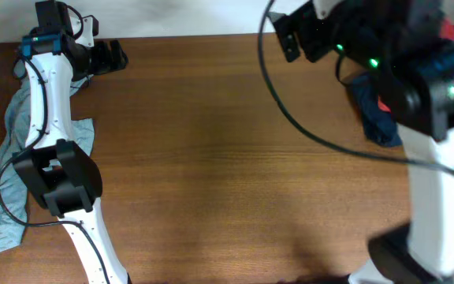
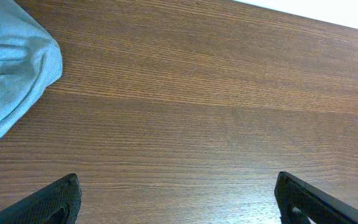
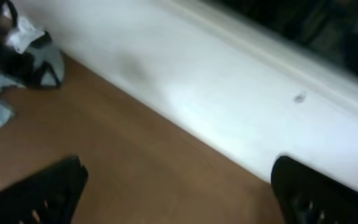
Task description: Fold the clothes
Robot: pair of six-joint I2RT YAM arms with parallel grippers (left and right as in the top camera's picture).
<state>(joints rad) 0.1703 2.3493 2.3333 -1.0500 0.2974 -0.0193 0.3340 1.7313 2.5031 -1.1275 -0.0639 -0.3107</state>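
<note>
The clothes lie in two heaps. A pale grey-blue shirt [image 1: 5, 185] sprawls crumpled at the table's left edge, partly under my left arm; its rounded fold [image 2: 11, 68] fills the top left of the left wrist view. A navy garment [image 1: 377, 118] with a bit of red fabric [image 1: 448, 31] sits at the far right, mostly hidden by my right arm. My left gripper [image 1: 107, 57] hovers open at the back left over bare wood [image 2: 179, 202], right of the shirt. My right gripper [image 1: 287, 35] is open at the table's back edge [image 3: 179, 193], empty.
The brown wooden table [image 1: 227, 158] spans the view. A white wall [image 3: 229, 93] runs along its back edge. The right wrist view is blurred, with my left arm's dark parts [image 3: 36, 62] at its upper left. A black cable [image 1: 306, 130] arcs over the table's right half.
</note>
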